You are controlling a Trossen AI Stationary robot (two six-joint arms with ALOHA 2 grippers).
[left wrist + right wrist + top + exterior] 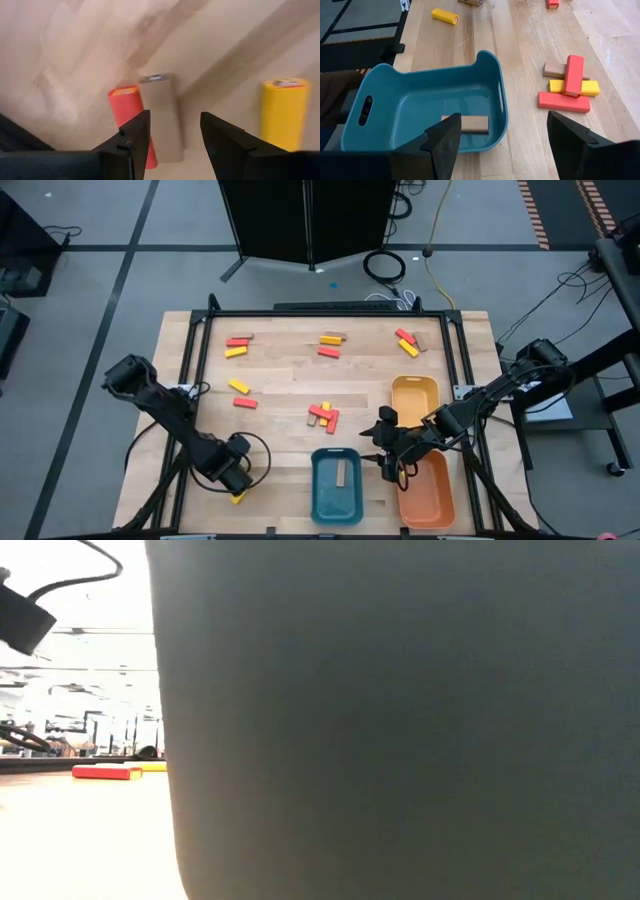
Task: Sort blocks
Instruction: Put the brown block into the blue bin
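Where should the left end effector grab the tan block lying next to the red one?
Grip the tan block across its narrow width at mid-length, coming down from above. It lies flat, and the red block hugs one long side, so one finger must slip between them. The left end effector already hangs open over it.

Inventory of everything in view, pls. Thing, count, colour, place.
table: 1, light wood, dark frame
blue tray: 1, near edge, centre
tan block: 1, lying in the blue tray
orange tray: 1, right of the blue tray, partly under the right arm
yellow tray: 1, behind the orange tray
far-side clusters: 3, red, yellow and tan, along the far edge
left pair: 2, yellow and red, left of centre
centre pile: about 4, red, yellow, tan
blocks by left gripper: 3, red, tan, yellow, near-left edge
coiled cable: 1, black, on the floor beyond the table
left gripper: open, over those three blocks
right gripper: open, between the blue and orange trays
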